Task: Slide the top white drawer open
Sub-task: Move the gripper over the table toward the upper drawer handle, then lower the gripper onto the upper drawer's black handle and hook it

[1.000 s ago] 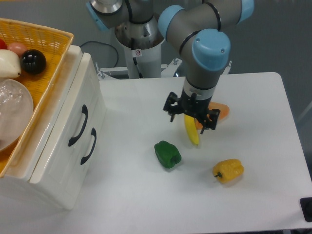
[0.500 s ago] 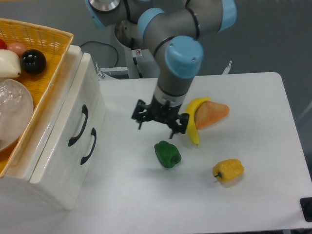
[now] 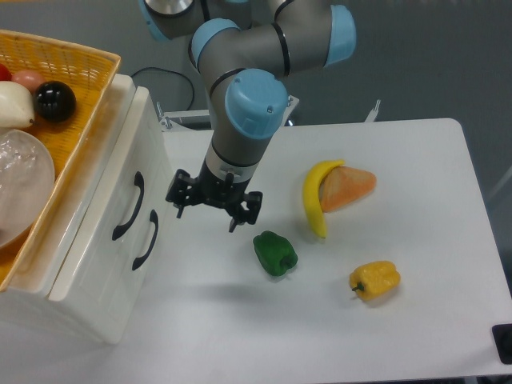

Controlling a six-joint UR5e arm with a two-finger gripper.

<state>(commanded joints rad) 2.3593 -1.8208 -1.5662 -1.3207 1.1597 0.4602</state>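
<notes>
The white cabinet stands at the left, its front facing right. The top white drawer [image 3: 120, 172] looks shut, flush with the cabinet front, and carries a black curved handle [image 3: 128, 206]. The lower drawer's handle [image 3: 146, 238] sits just right of it. My gripper [image 3: 213, 210] hangs over the table a short way right of the two handles. It is open, points down, holds nothing and touches neither handle.
An orange wicker basket [image 3: 76, 64] with a black ball, other food items and a clear bowl rests on the cabinet top. A green pepper [image 3: 274, 253], a banana [image 3: 314, 196] against an orange wedge [image 3: 350, 186], and a yellow pepper [image 3: 375, 280] lie on the table.
My gripper has swept left across the table, from above the banana to near the cabinet front. The banana and orange wedge it was covering now show. The drawers have not moved.
</notes>
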